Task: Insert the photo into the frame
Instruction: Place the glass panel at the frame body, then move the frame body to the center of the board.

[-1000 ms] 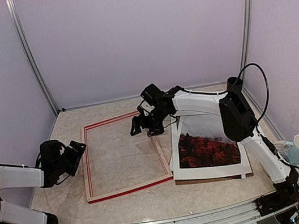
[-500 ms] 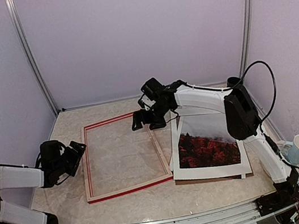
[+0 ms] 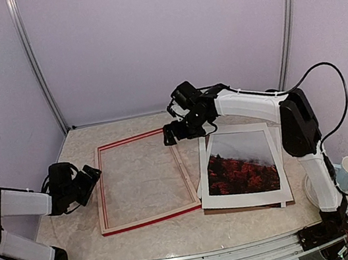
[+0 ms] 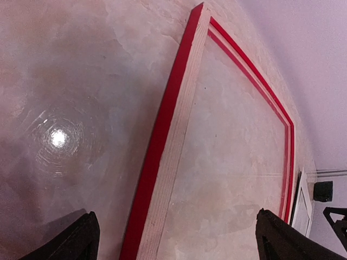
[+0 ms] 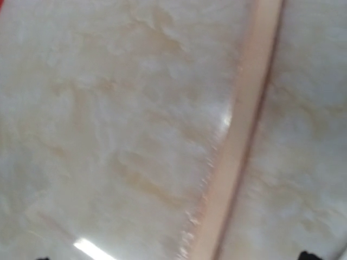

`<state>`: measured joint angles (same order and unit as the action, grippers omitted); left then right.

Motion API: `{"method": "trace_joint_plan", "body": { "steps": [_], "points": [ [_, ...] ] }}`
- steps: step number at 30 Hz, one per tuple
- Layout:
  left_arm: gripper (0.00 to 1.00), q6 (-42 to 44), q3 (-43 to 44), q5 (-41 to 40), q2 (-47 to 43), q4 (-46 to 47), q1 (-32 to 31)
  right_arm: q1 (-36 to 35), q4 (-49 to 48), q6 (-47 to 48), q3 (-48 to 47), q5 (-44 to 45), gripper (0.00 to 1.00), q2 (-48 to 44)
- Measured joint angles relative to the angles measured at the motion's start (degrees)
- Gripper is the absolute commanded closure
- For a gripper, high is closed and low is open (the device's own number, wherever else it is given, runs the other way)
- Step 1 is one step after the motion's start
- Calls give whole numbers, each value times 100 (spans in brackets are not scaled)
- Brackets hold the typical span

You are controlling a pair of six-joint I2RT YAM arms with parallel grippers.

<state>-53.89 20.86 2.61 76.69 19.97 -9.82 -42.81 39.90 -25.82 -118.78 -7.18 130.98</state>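
The frame [image 3: 150,219] is lying flat left of centre. The photo [image 3: 242,170] is resting just beside it on a brown panel [image 3: 247,208], not yet inside. The left gripper [image 3: 87,179] is hanging open by the frame's left rail, and the right gripper [image 3: 176,132] is hanging open and empty over its far right corner. Risk: the print is sitting flush, so fingers could slip, crease it or shove the frame. The glossy marbled table [image 3: 178,236] is reflecting light, with lilac walls [image 3: 159,39] enclosing it.
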Motion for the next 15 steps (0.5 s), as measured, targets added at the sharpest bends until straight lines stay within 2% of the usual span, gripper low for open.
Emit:
{"method": "trace_joint_plan", "body": {
  "steps": [7,12,15],
  "points": [
    [6,129,146,-13,275,-138,-2,0,-87,343,1128,424,1,-531],
    [13,223,345,-33,535,-162,-2,0,-168,435,1952,704,1,-894],
    [29,291,466,-52,695,-164,-2,0,-284,466,2354,815,1,-1150]
  ]
}}
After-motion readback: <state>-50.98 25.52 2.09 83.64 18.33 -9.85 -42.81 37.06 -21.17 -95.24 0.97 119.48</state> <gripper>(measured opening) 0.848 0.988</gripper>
